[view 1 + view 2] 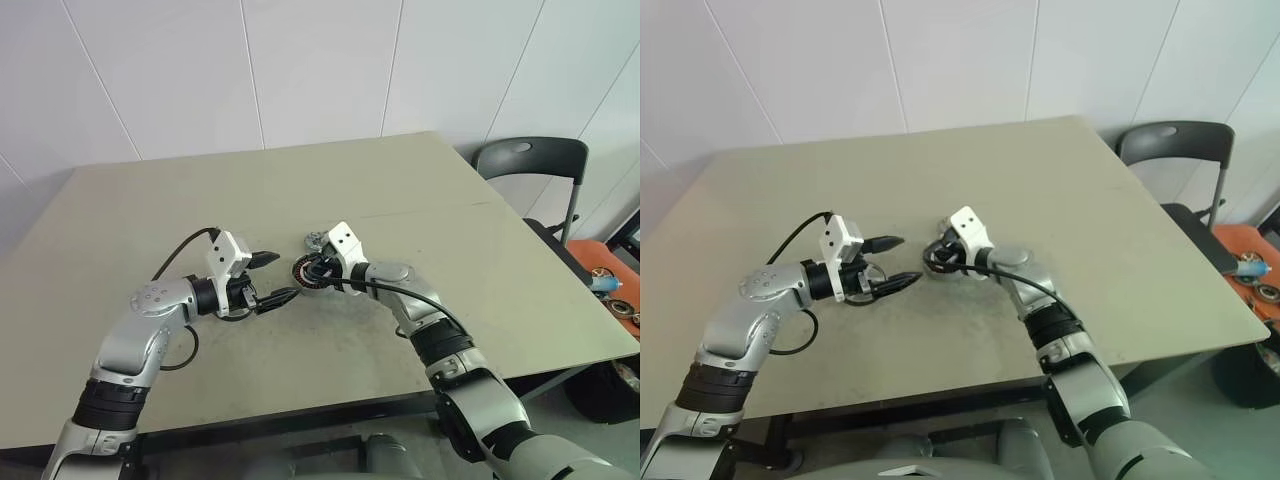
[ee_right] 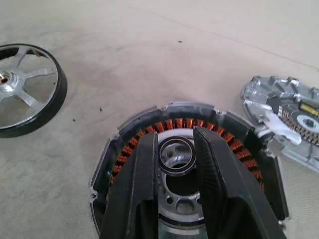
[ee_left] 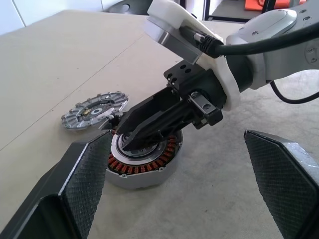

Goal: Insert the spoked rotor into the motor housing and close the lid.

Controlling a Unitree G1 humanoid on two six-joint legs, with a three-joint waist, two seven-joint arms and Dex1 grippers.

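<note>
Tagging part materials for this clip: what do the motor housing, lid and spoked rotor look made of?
Motor housing: silvery cast-looking metal shell ringing glossy copper-orange windings. Lid: grey metal, probably aluminium, matte with finned ribs. Spoked rotor: bright silver metal spokes inside a dark rim, perhaps rubber or coated metal.

It looks like a robot lab or test room: plain white panel walls (image 1: 300,70), one bare beige table (image 1: 150,220) with loose motor parts (image 3: 94,110), a black folding chair (image 1: 530,160), and an orange tray (image 1: 610,270) with more parts.
</note>
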